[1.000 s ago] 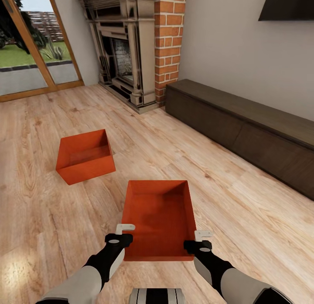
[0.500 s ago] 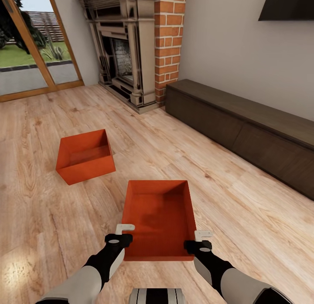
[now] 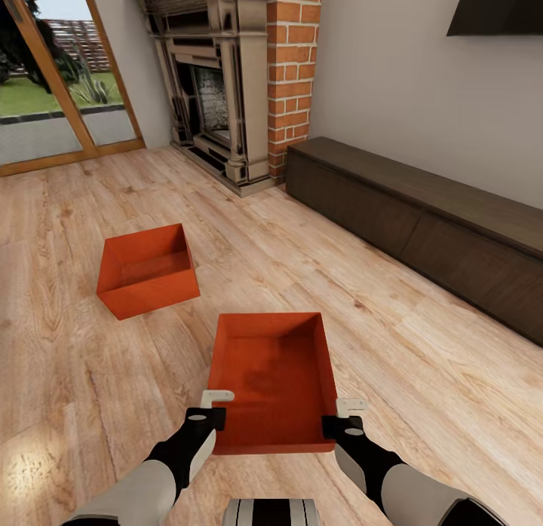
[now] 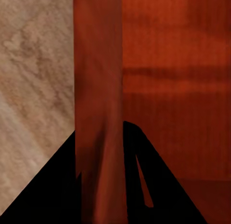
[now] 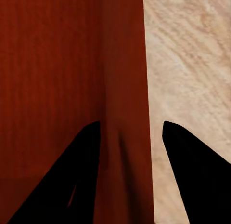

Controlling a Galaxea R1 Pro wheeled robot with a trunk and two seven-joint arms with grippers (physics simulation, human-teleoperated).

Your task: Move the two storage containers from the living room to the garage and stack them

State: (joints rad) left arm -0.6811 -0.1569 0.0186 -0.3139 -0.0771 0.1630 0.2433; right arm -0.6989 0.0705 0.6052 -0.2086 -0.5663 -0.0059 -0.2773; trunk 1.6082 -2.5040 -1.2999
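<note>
Fingers of both arms are set astride the near bin (image 3: 271, 375), one wall to each. The left gripper (image 3: 205, 414) is placed at the bin's left wall near its near corner, the right gripper (image 3: 341, 422) at the right wall opposite. In the left wrist view the orange wall (image 4: 98, 113) is seen running up between the two dark fingers (image 4: 53, 185) — one outside over the wood floor (image 4: 33, 65), one inside over the ribbed bottom. The right wrist view gives the mirror of this: wall (image 5: 122, 89) between the fingers (image 5: 192, 176), bottom on one side, planks on the other. The walls are taken to be pinched on both sides, though a thin gap cannot be ruled out.

The bin's long axis is laid straight away from the robot, so the two arms are equally near and a level lift by both is what is judged to come next. Whether the bin is resting on the floor (image 3: 422, 390) or just raised cannot be told.

Only the head view takes in the wider room — the second bin (image 3: 147, 270) is seen farther off to the left, well apart, standing on the planks. Beyond it are the fireplace (image 3: 215, 81), the brick column (image 3: 292, 66) and a low dark cabinet (image 3: 422, 209) along the right wall. Both bins are thus placed in the living room, with the garage stage not yet begun.
</note>
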